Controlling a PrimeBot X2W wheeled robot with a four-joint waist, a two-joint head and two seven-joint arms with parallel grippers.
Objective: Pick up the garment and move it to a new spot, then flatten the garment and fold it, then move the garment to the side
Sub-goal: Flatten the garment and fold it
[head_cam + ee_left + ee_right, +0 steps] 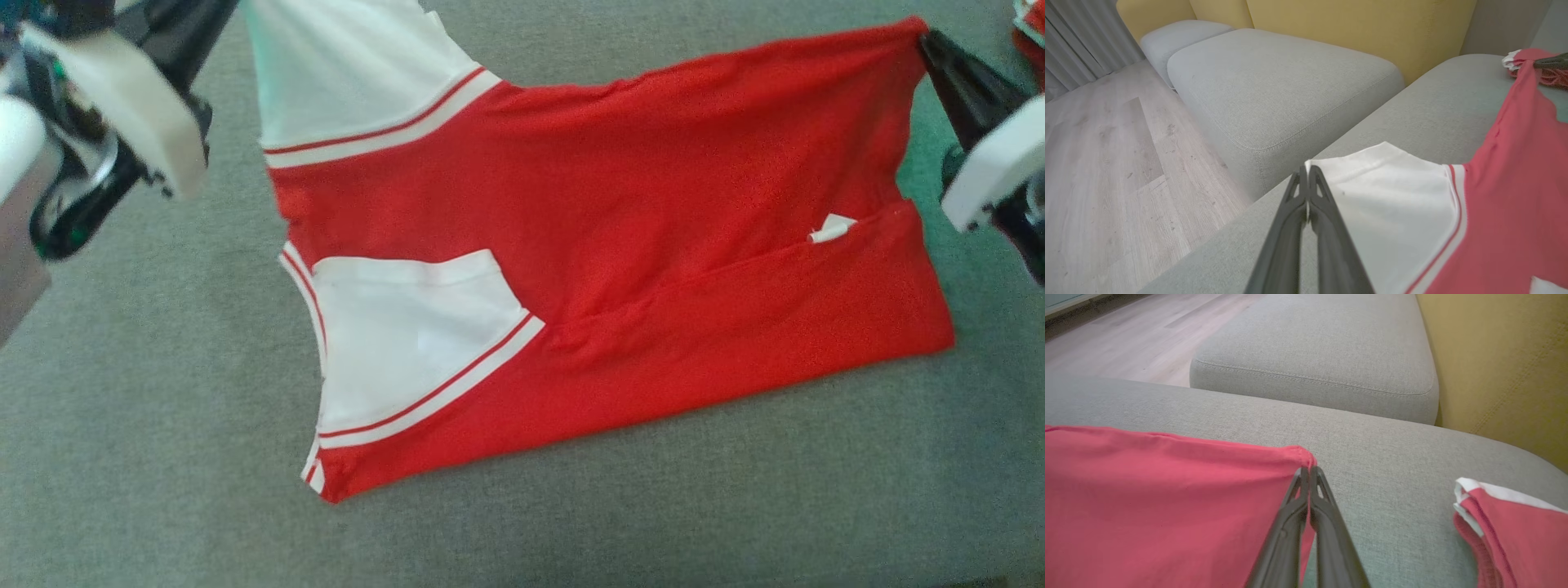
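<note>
Shirt of red fabric with white striped sleeves (653, 204) lies mid-cushion on the grey fabric sofa cushion (163, 490), its far edge stretched between both grippers. Left gripper (1307, 169) fingers are clenched on the white sleeve edge. Right gripper (1308, 470) fingers are clenched on the red hem corner. Second red-and-white cloth bundle (1506, 522) rests near the cushion's right edge.

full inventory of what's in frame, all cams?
garment: 1, red and white, spread on seat cushion
label: 1, white, on garment's right part
second garment: 1, red-white, bunched at right
seat cushion: 1, grey, under garment
further cushions: 2, grey, beside it
backrest: 1, yellow, behind cushions
floor: 1, pale wood, beside cushions
curtain: 1, grey, by floor
left gripper: 1, dark, shut on white sleeve
right gripper: 1, dark, shut on red corner
</note>
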